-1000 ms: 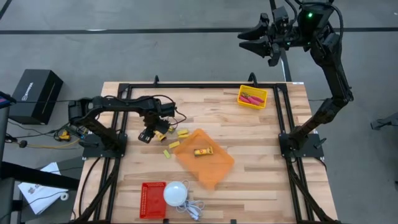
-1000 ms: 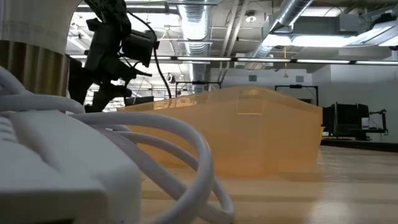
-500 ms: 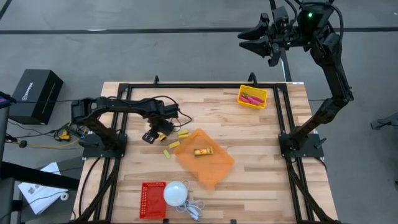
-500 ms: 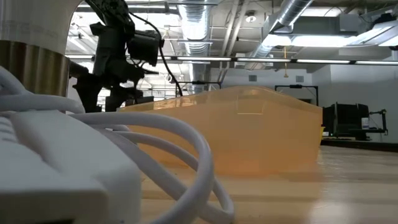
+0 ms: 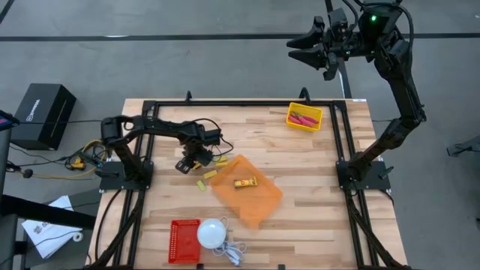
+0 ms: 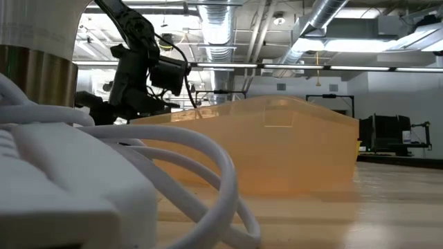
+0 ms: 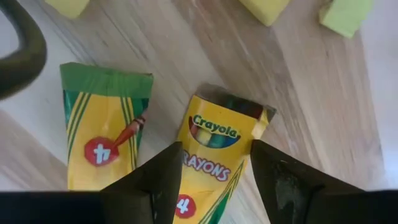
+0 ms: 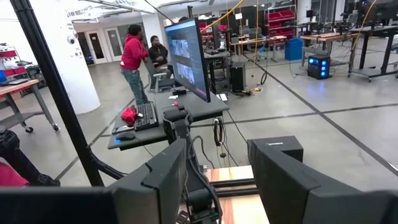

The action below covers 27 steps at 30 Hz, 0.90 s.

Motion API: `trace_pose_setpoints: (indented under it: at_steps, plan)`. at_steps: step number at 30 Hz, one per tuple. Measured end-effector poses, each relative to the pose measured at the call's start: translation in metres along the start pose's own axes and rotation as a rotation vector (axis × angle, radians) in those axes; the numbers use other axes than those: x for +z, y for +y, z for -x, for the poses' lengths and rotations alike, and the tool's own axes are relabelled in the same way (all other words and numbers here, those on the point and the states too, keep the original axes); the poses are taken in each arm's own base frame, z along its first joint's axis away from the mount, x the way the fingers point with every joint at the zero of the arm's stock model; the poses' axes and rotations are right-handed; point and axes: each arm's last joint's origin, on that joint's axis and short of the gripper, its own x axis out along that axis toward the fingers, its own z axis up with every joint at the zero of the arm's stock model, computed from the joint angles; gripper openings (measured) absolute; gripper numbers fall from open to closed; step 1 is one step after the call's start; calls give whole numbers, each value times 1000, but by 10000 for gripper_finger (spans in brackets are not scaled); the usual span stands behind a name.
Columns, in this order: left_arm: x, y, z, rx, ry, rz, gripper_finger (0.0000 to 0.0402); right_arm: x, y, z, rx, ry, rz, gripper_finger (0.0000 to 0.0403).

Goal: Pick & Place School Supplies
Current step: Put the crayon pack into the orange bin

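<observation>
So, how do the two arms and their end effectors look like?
Both arms are dark, nearly black, built of slim jointed links. The left end effector has loose black cables looping beside it; its two fingers are blocky and matte dark. The right end effector looks the same, with a small green light glowing behind it.

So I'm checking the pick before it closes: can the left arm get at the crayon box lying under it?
Probably yes. The left gripper hangs directly over the Crayola crayon box, jaws open to either side of it. A second box lies beside it, apart, seemingly clear of the jaws.
</observation>
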Motion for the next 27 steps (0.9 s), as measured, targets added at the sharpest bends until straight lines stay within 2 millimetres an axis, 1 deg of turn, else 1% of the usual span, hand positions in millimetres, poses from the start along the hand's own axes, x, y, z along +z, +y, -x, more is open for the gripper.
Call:
trace_pose_setpoints:
  at_steps: [7, 12, 14, 16, 22, 23, 27]
  plan:
    - [2, 2, -7, -23, 1, -1, 182, -2, 0, 0, -1, 13, -5, 169]
    - [-2, -2, -17, -25, -16, -2, 175, -3, 0, 0, -2, 27, -15, 171]
    - [-4, -4, -20, -29, -20, -3, 159, -3, 0, 0, -1, 27, -14, 170]
    - [-5, -5, -22, -28, -22, 4, 135, -3, 0, 0, -1, 27, -7, 168]
    - [-4, -2, -21, -6, -37, 83, 27, -4, -2, -2, -1, 29, 7, 166]
    - [-4, -2, -21, -6, -38, 87, 17, -4, -3, -3, -1, 30, 2, 167]
    - [-4, -2, -19, 5, -34, 121, 17, -4, -2, -2, -1, 26, 5, 166]
